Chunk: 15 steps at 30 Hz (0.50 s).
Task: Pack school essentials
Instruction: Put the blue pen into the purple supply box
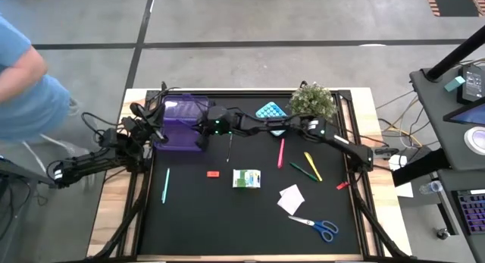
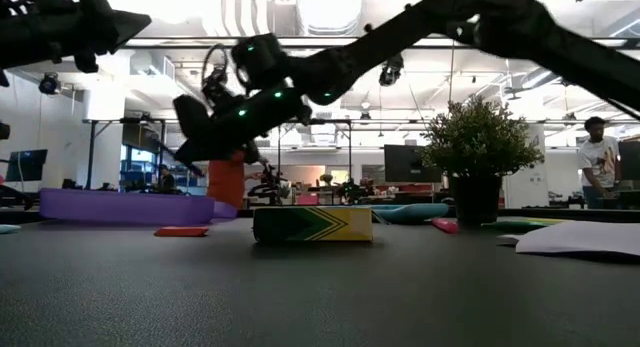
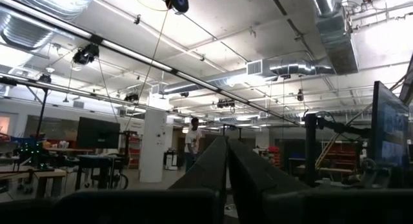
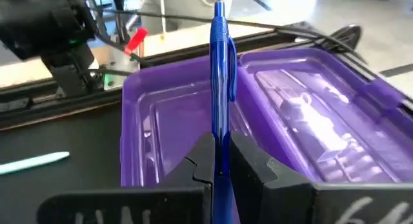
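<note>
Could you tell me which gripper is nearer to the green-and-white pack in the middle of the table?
Right. The right gripper, shut on a blue pen, hangs beside the purple case, up-left of the pack. The left gripper sits farther off, beyond the case.

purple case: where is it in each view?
High: purple case at the table's far-left, right tool at its edge.
Low: low purple slab at left, behind the red eraser.
Left wrist: not in view.
Right wrist: fills the centre, behind the held blue pen.
Shared landmark: the right tool.
</note>
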{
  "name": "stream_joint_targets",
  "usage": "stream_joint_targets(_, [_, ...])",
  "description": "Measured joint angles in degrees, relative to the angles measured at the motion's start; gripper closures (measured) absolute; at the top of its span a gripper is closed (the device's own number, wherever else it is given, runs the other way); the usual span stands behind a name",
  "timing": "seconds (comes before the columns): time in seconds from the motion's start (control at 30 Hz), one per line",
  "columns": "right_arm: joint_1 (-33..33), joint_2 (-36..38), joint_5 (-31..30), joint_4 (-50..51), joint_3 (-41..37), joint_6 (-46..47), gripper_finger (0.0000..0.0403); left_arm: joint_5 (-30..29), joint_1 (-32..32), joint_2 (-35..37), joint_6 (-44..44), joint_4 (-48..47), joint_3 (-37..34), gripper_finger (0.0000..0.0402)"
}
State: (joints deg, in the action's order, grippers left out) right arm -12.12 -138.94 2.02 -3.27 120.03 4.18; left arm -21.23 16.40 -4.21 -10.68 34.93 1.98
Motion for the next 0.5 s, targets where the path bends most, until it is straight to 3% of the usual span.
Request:
stream_joint_targets(0.27, [-0.17,-8.91,1.70,5.72,14.84,-2.88,0.0385,-0.01,-0.02,0.00,0.00,0.43,0.00,0.0402])
stream_joint_targets(0.5, [-0.27,-10.31,1.17,6.25,14.64,-6.06,0.0359,-0.02,-0.02,0.00,-0.07,0.43,0.00,0.0402])
